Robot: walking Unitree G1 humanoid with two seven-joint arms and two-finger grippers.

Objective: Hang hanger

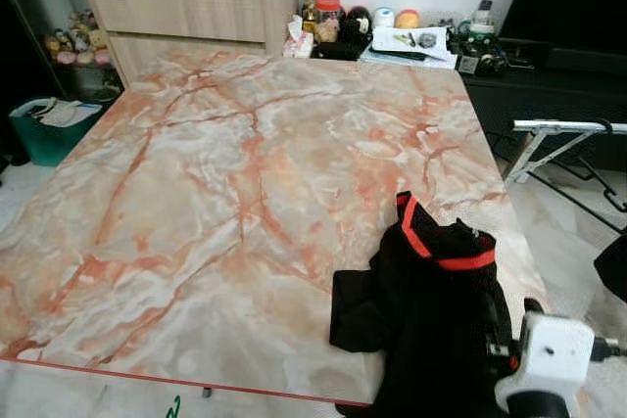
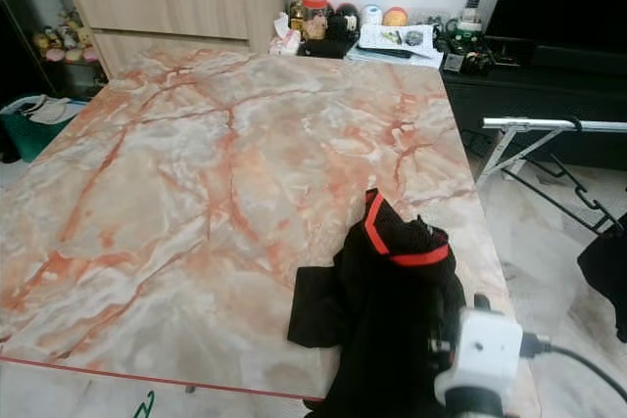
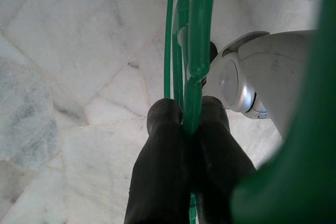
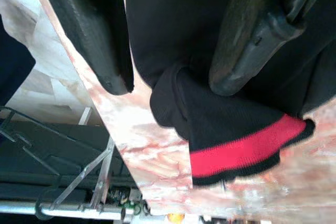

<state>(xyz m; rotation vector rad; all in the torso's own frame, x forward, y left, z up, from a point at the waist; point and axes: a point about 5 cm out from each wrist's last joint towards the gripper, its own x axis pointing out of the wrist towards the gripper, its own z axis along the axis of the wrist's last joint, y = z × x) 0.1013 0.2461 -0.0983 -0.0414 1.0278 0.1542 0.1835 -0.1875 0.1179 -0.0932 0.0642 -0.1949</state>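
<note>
While the big marble table (image 1: pixel 216 203) takes up most of the head views, the stuff that matters is squeezed into the bottom edge. The black shirt (image 1: pixel 431 320) with red trim sits crumpled at the lower right of the table, partly spilling over the near edge, and a metal drying rack (image 1: pixel 558 134) pokes in at the right side of the frame, off past the table edge. A wooden cabinet (image 1: pixel 186 7) and some clutter sit along the top.

The right gripper (image 4: pixel 168 51) is right over the shirt, fingers spread apart with the black fabric between and behind them, not pinching anything yet as far as I can tell. A red collar band lies just past the fingertips.

Now the hanger (image 3: pixel 191 51): it's green, thin plastic or coated wire, and the left gripper (image 3: pixel 189 124) is clamped on it, both fingers pressed together around a bar. It's held low over the pale floor tiles, and a sliver of green shows at the bottom edge of the left eye view, left of the shirt. Its long bar runs straight out along the fingers.

So my guess is the hanger has to travel up and to the right, toward the shirt or the rack, and the left arm owns that move.
</note>
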